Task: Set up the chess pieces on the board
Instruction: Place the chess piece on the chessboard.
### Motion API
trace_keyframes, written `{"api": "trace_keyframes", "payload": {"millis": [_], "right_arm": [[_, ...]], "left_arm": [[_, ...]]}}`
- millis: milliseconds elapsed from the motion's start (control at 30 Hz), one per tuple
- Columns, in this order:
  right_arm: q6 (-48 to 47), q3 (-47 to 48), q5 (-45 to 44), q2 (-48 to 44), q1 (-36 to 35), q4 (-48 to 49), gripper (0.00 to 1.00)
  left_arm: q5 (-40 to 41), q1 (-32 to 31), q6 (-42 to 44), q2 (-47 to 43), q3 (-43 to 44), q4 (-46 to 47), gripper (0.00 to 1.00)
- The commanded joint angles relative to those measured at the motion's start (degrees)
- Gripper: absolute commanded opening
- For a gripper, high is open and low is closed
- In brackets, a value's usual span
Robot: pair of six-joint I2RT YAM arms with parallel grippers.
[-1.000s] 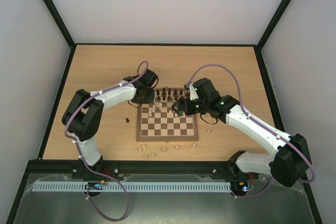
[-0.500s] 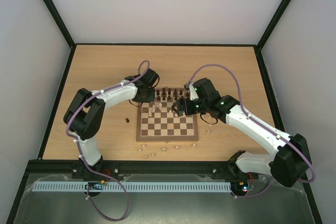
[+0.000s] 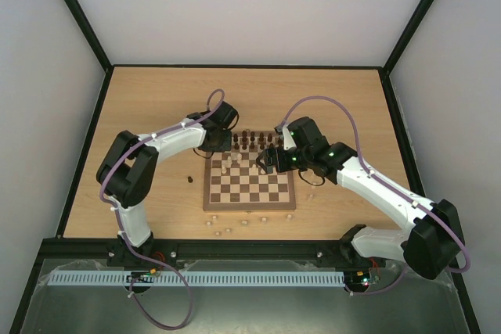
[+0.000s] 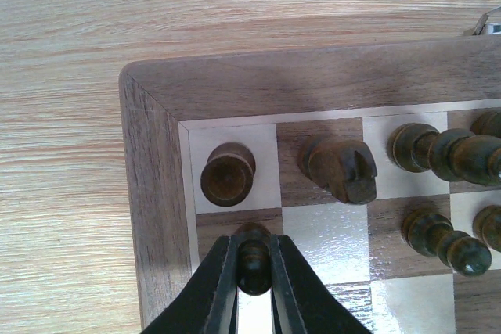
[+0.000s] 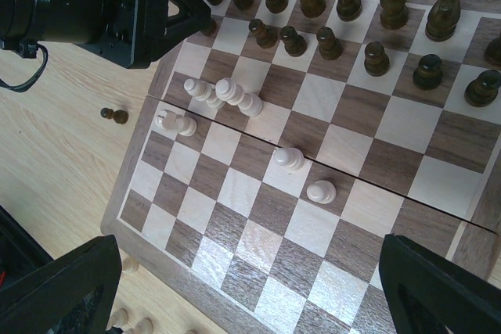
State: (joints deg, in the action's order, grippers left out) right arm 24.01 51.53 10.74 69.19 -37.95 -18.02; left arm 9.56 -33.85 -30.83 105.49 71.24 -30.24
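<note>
We see the left gripper [image 4: 254, 275] clenched on a dark pawn [image 4: 254, 254], with its two black fingers [image 4: 221, 279] pressing the pawn's head from either side. The pawn sits right between the fingertips, over the dark second-row square at the far-left corner of the board [image 4: 153, 193]. That square adjoins the pale corner square, where a dark rook [image 4: 227, 177] stands upright. We cannot tell whether the pawn's base touches its square. Next to the rook, along the board's far edge, stands a dark knight [image 4: 340, 168], and more dark pieces [image 5: 329, 5] fill out two rows along that edge.

The right gripper [image 5: 250, 271] is released, its jaws spread wide with nothing between them. It hangs above the far-right part of the board, well apart from the held pawn.

A few pale pieces [image 5: 223, 95] are scattered over the board's middle squares, and all of them stand upright. We also find a lone dark pawn [image 5: 113, 115] on the tabletop just beside the board's left edge. Several small pale pieces [image 3: 227, 230] lie on the tabletop near the board's near edge.
</note>
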Motion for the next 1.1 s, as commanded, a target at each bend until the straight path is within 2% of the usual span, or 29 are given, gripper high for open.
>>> {"api": "trace_keyframes", "payload": {"millis": [0,600,1067], "right_arm": [[0.3,-0.8,0.8,-1.0,-0.2,0.0,0.91],[0.3,-0.9,0.9,-0.5,-0.2,0.2,0.91],[0.3,-0.8,1.1,-0.5,-0.2,0.1,0.91]], "left_arm": [[1.1,-0.1,0.3,0.9,-0.5,-1.2,0.11],[2.3,-0.1,0.0,-0.6,-1.0,-1.6,0.18],[1.4,-0.9,-0.5,-5.1,-1.1,-2.8,0.31]]}}
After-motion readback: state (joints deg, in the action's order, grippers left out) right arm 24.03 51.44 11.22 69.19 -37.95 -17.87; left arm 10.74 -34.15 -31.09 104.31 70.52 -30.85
